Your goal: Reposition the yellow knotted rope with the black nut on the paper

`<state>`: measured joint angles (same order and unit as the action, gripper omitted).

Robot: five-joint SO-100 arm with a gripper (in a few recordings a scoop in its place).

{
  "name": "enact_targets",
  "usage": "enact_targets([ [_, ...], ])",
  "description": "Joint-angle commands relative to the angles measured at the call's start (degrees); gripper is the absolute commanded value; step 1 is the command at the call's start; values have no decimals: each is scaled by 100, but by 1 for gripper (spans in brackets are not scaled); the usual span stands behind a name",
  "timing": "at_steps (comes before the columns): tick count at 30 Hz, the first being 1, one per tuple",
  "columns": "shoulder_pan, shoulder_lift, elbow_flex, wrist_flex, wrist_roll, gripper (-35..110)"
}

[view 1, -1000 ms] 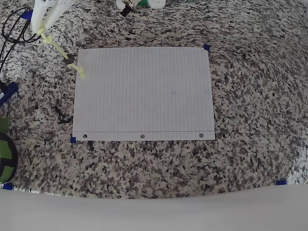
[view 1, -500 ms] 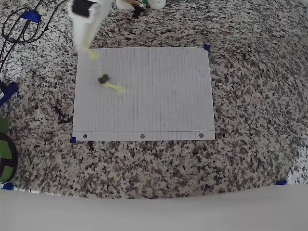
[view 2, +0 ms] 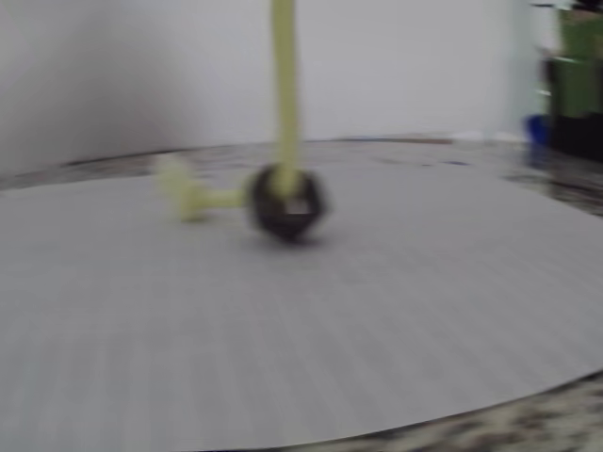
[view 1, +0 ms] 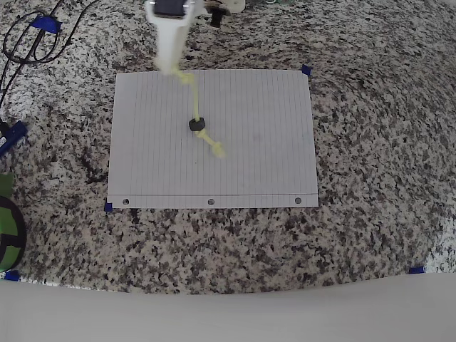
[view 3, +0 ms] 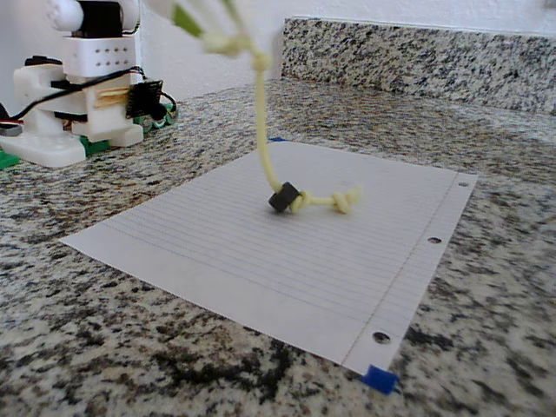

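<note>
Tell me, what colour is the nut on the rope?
Black. The nut shows best in the fixed view, resting on the paper.

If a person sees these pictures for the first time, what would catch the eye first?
Probably the yellow knotted rope, hanging from the gripper above the far side of the paper. Next, the black nut threaded on it, low on the rope near the middle of the sheet, with the knotted free end beside it.
</note>
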<state>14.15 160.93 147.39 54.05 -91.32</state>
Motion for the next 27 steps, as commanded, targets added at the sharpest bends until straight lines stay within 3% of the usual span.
enact_targets([
  [1, 1292, 26, -44, -316, 79, 0],
  [7, 3305, 35, -35, -1072, 668, 0],
  [11, 3735, 229, -53, -1547, 782, 0],
  [27, 1564, 1723, 1468, -264, 791, 0],
])
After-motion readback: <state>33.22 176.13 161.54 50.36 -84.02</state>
